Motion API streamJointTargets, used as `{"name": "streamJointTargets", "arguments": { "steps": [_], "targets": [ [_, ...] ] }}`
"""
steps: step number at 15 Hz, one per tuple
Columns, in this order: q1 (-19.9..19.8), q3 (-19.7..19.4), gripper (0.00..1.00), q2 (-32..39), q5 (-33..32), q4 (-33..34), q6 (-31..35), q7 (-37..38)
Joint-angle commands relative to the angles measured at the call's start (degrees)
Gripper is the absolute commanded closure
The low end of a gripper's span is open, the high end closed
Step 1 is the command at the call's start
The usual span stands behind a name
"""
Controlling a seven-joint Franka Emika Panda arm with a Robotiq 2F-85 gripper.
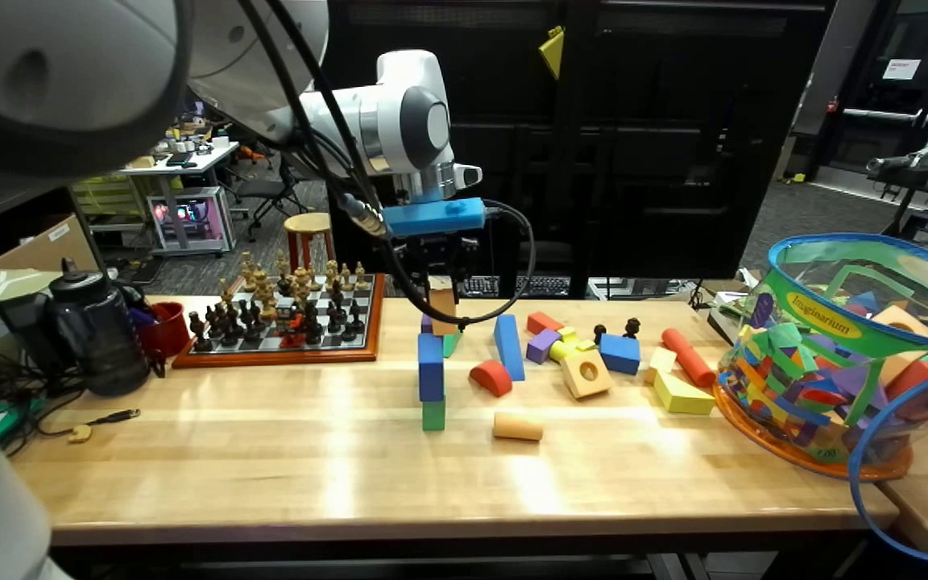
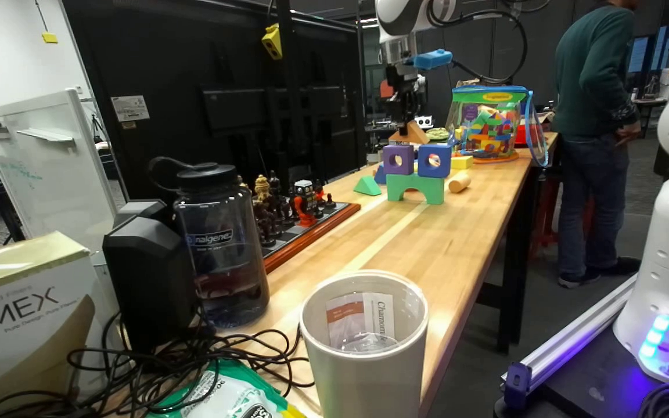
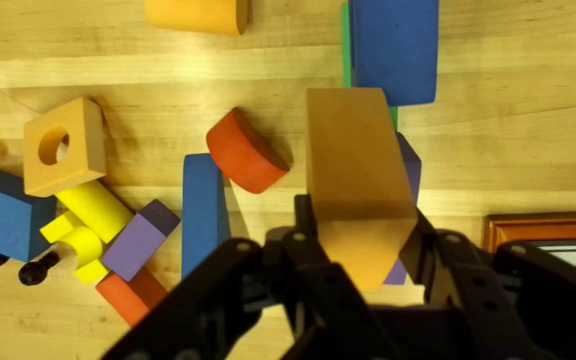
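Wrist view, left to right: a blue block (image 3: 0,215), a tan holed block (image 3: 77,150), a purple block (image 3: 135,245), a blue wedge (image 3: 203,210) and a red half-round (image 3: 248,150) lie on the table (image 3: 138,75). Next comes the gripper (image 3: 363,220), its jaws closed on both sides of a tan triangular block (image 3: 355,150). That block's long axis runs up and down here, one end pointing at a blue holed block (image 3: 395,50). In an exterior view, its peak points up and its base spreads sideways just above a purple holed block (image 2: 397,148) on a green arch (image 2: 398,187); whether they touch, I cannot tell
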Motion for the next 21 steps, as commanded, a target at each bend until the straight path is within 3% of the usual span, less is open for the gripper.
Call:
{"name": "streamJointTargets", "arguments": {
  "steps": [1, 13, 21],
  "targets": [
    [0.44, -0.01, 0.84, -3.61, 0.02, -3.68, 1.18, 1.57],
    [1.14, 0.82, 0.84, -6.81, -0.37, -7.32, 1.67, 4.93],
    [0.98, 0.41, 0.84, -5.01, 0.19, -6.37, 2.05, 4.21]
  ]
}}
